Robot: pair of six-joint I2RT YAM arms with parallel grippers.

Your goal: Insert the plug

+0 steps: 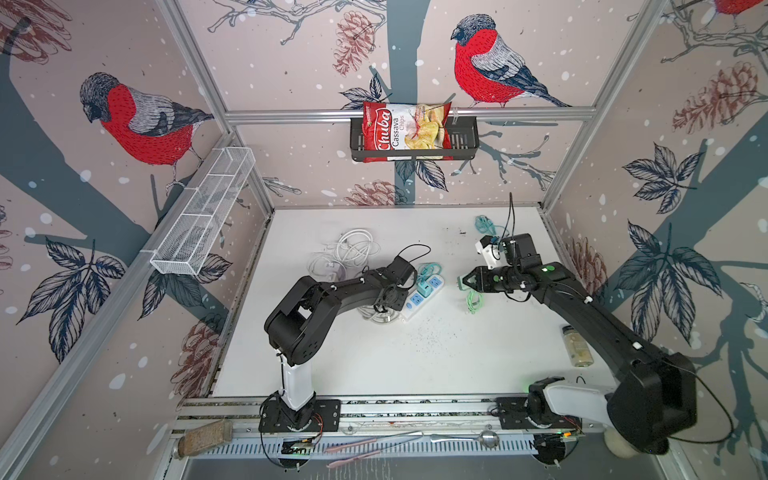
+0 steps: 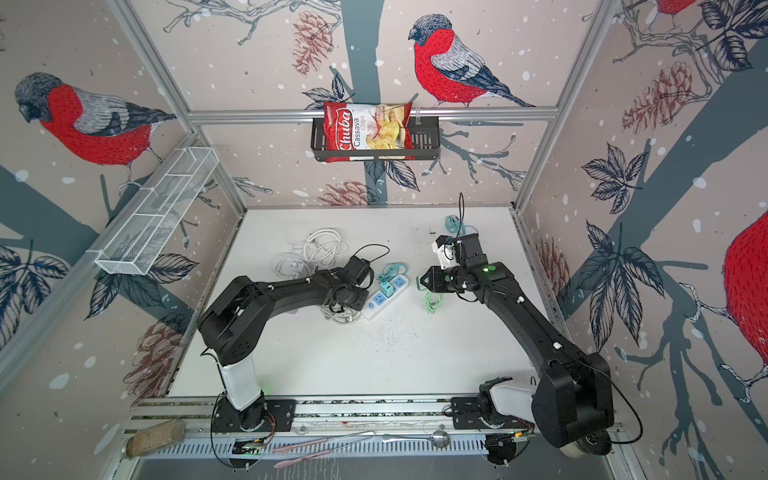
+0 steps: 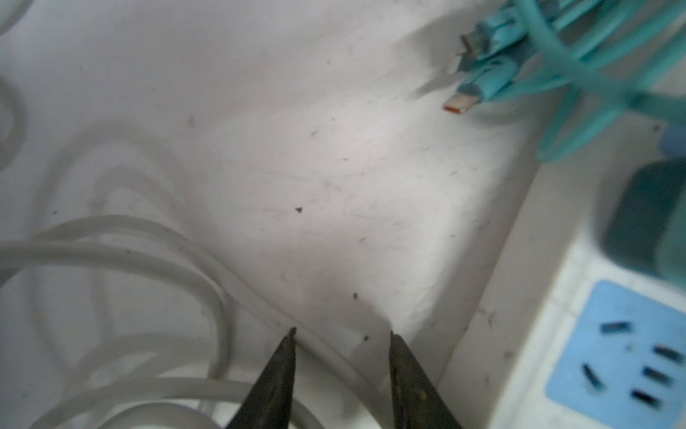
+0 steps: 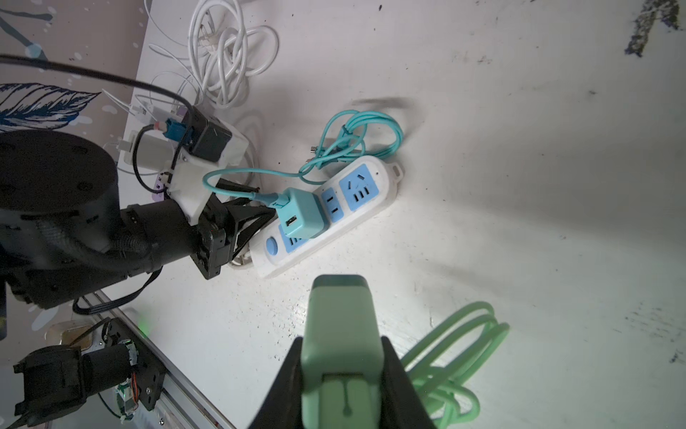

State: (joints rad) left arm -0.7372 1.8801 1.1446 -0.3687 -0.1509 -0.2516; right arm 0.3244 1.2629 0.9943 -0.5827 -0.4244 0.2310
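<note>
Green plug (image 4: 339,334) sits clamped in the right gripper (image 4: 341,340), one finger on each side, and its green cable (image 4: 456,345) trails in loops on the table (image 1: 415,365) below. In both top views the plug (image 1: 460,281) is just right of the power strip (image 1: 419,299), near its far end and not touching it; not inserted.

The white power strip (image 4: 386,178) lies diagonally mid-table with blue sockets. A teal adapter (image 4: 302,217) is plugged into a middle socket; the far socket is free. A teal cable (image 4: 356,126) runs from the adapter and bunches just beyond the strip's far end.

The left gripper (image 3: 341,334) is low at the left side of the strip, towards its near end. Its jaws are apart with a clear gap. A white cable (image 3: 111,252) runs under the fingertips on the table, and nothing is visibly pinched. The right wrist view shows the left gripper (image 4: 252,219) beside the strip, close to the adapter.

Coiled white cables (image 1: 353,249) lie far left of the strip. A jar (image 1: 577,345) lies near right, partly under the right arm. A chips bag (image 1: 405,129) sits in a black basket (image 1: 465,141) on the far wall.
</note>
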